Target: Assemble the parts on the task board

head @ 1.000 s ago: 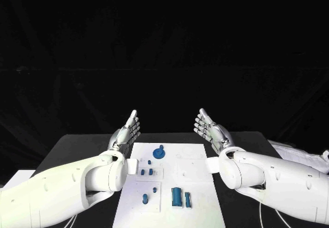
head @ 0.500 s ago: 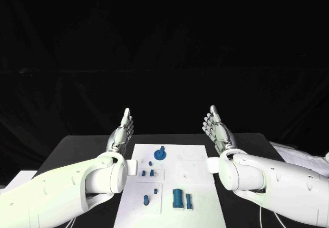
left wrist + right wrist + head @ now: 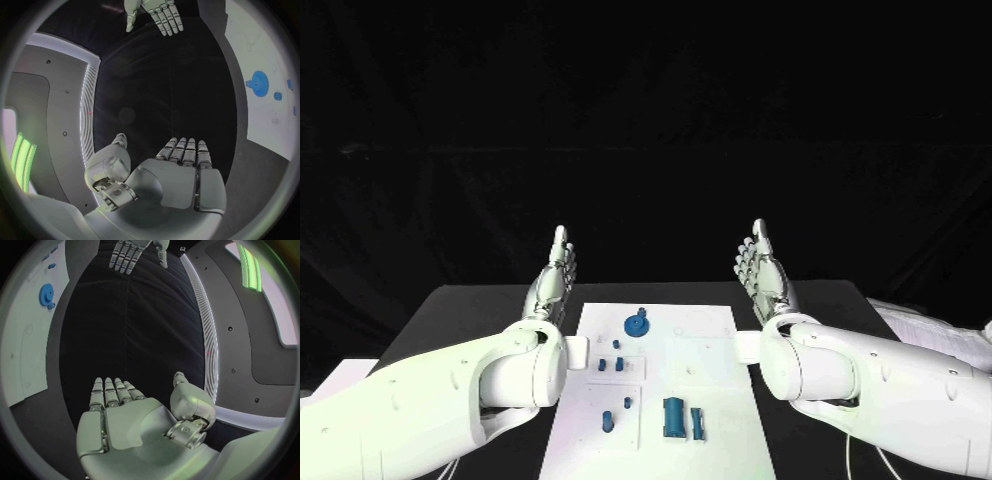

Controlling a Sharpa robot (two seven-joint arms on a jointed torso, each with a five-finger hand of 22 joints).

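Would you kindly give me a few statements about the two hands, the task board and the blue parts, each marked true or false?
1. The left hand holds a blue part. False: it holds nothing, its fingers straight.
2. The right hand is raised beside the task board, touching nothing. True.
3. A blue gear lies at the board's far end. True.
4. The two hands touch each other. False: they are apart, one on each side of the board.
5. Several blue parts lie on the board's near half. True.
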